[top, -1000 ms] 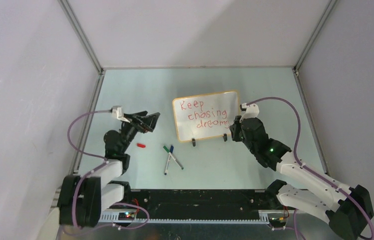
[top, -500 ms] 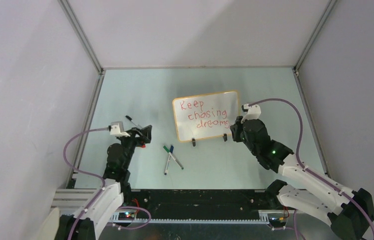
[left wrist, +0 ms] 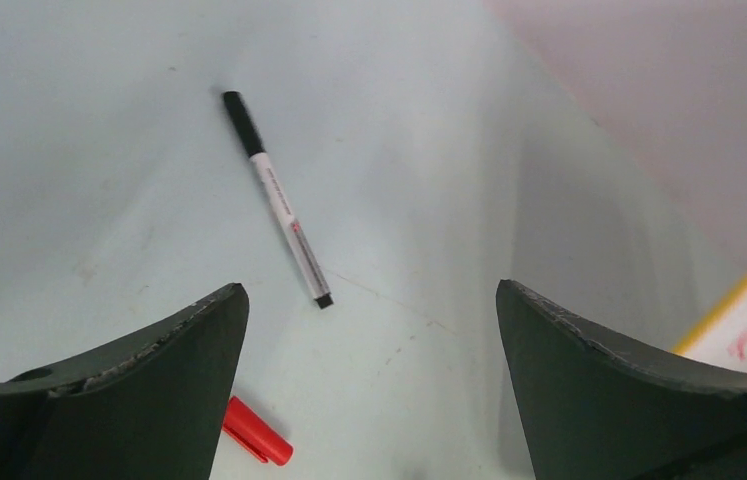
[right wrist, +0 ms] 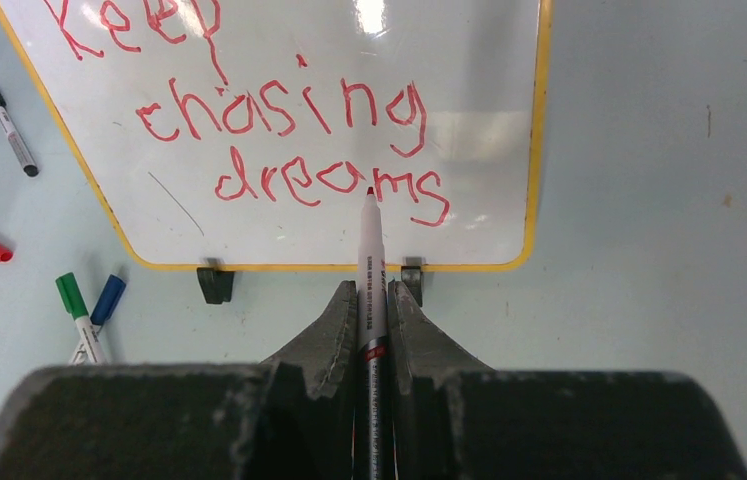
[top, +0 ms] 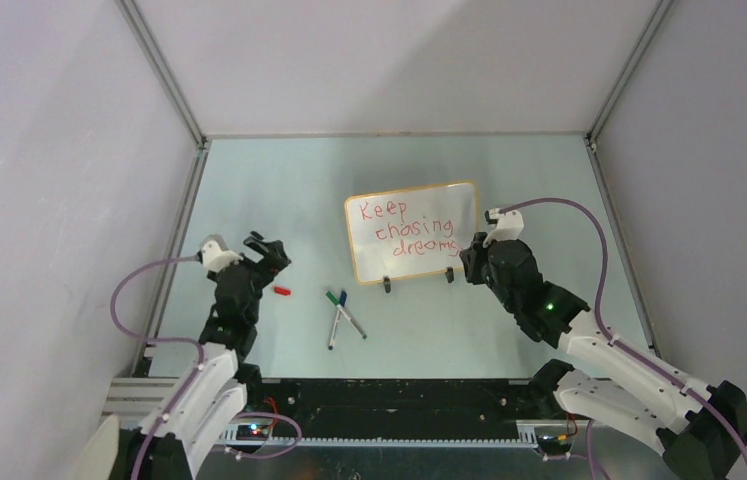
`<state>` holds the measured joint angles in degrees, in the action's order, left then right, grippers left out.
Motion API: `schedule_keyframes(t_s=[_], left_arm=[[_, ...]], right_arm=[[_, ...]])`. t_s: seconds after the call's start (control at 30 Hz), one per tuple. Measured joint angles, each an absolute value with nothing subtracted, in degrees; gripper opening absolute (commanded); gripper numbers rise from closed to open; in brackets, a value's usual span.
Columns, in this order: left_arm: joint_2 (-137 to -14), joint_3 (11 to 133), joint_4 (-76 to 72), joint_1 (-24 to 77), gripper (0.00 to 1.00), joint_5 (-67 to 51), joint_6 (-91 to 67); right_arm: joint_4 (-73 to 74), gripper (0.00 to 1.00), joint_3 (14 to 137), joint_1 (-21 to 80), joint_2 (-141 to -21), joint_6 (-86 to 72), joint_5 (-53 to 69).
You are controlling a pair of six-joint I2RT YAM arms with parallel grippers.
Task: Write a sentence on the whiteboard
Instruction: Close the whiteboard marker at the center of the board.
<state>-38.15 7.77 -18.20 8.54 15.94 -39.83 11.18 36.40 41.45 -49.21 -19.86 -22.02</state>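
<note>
The whiteboard [top: 449, 210] stands on two black clip feet mid-table, also in the right wrist view [right wrist: 469, 60]. The sentence [top: 404, 232] in red reads "Keep chasing dreams" [right wrist: 279, 110]. My right gripper [top: 469, 262] [right wrist: 371, 290] is shut on a white marker [right wrist: 371, 240]. The marker's red tip is at the word "dreams"; I cannot tell whether it touches. My left gripper [top: 267, 250] [left wrist: 371, 288] hangs open and empty over the table left of the board. A black-capped marker [left wrist: 274, 200] lies ahead of it, and a red cap [left wrist: 257, 432] lies by its left finger.
A green marker and a blue marker [top: 341, 312] lie crossed in front of the board. The red cap [top: 282, 291] lies to their left. In the right wrist view the black-capped marker [right wrist: 9, 130] lies left of the board. Grey walls close in the table on three sides.
My left arm has drawn back toward its base and tilted down. The black-capped marker now lies on the table ahead of it. The right arm has barely moved.
</note>
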Motion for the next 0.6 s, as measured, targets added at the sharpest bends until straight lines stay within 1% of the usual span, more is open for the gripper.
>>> schedule_keyframes(t_s=[0.13, 0.2, 0.27, 0.3, 0.37, 0.6], left_arm=[[-44.2, 18.2, -5.4, 9.4, 0.99, 21.2, -43.4], [-47.2, 25.5, 3.5, 11.2, 0.97, 25.1, -46.0], [-49.4, 31.9, 11.1, 12.7, 0.86, 28.1, -49.1], [-50.1, 33.6, 13.3, 13.1, 0.78, 28.9, -50.3], [-51.7, 37.6, 20.0, 13.4, 0.72, 30.5, -53.3], [-53.3, 39.0, 33.6, 13.4, 0.64, 31.3, -62.4]], right_arm=[[11.2, 0.00, 36.4, 41.6, -49.2, -19.9, -22.0], [11.2, 0.00, 36.4, 41.7, -49.2, -19.8, -22.0], [11.2, 0.00, 36.4, 41.7, -49.2, -19.8, -22.0], [11.1, 0.00, 36.4, 41.7, -49.2, -19.8, -22.0], [11.2, 0.00, 36.4, 41.7, -49.2, -19.8, -22.0], [11.1, 0.00, 36.4, 41.8, -49.2, -19.8, -22.0]])
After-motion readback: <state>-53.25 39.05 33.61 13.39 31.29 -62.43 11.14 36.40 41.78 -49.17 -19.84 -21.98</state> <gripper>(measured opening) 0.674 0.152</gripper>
